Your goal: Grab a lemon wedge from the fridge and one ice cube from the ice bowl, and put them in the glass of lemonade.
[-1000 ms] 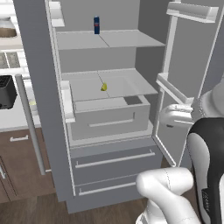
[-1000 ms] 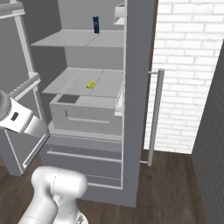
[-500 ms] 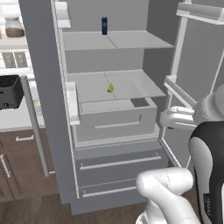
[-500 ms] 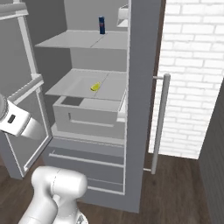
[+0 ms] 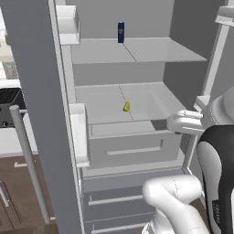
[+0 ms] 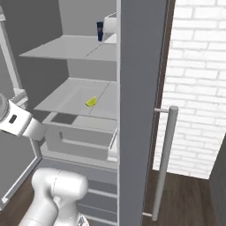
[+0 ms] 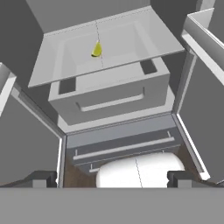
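Both base views close on the open fridge (image 5: 137, 137) from either side, hand view angled down inside

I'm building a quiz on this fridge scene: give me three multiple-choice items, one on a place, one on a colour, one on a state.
1. Where does the lemon wedge lie?
A. on the lower fridge shelf, above the drawer
B. on the top shelf beside the can
C. inside a bottom drawer

2. What colour is the small can on the upper shelf?
A. red
B. dark blue
C. white

3. How do the fridge doors stand?
A. both shut
B. one open
C. both open

Answers:
1 A: the lemon wedge rests on the lower shelf of the fridge, over the pale drawer.
2 B: the can is dark blue.
3 C: the left door and right door are both swung out, baring the shelves.
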You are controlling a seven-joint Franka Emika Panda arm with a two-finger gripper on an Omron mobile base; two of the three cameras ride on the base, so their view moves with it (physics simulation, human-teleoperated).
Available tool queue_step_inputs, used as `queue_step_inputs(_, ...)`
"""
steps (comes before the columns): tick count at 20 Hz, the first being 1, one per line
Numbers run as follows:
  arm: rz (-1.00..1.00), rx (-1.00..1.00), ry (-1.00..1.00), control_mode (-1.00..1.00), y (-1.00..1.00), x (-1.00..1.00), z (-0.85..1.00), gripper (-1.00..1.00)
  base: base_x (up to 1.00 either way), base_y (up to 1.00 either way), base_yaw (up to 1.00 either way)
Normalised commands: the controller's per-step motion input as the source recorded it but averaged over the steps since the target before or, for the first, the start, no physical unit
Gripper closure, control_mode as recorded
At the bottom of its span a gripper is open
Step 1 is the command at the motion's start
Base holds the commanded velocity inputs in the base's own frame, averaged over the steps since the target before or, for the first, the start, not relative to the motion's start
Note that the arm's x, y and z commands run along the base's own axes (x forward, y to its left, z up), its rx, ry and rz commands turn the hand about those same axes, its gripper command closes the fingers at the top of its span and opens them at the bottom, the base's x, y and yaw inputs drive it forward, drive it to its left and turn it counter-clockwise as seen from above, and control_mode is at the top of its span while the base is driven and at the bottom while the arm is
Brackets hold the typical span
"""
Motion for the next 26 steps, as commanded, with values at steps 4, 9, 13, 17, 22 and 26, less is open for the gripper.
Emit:
queue_step_inputs(4,0.0,0.0,0.0,1.0,0.0,0.0,0.0,-1.0,0.25,0.01,-0.03)
queue_step_inputs(9,0.0,0.0,0.0,1.0,0.0,0.0,0.0,-1.0,0.18,0.33,-0.17)
queue_step_inputs(13,0.0,0.0,0.0,1.0,0.0,0.0,0.0,-1.0,0.44,0.34,-0.18)
queue_step_inputs(17,0.0,0.0,0.0,1.0,0.0,0.0,0.0,-1.0,0.81,0.11,-0.03)
queue_step_inputs(22,0.0,0.0,0.0,1.0,0.0,0.0,0.0,-1.0,0.2,0.0,0.0)
queue_step_inputs(26,0.0,0.0,0.01,-1.0,0.0,0.59,0.0,-1.0,0.0,0.0,0.0)
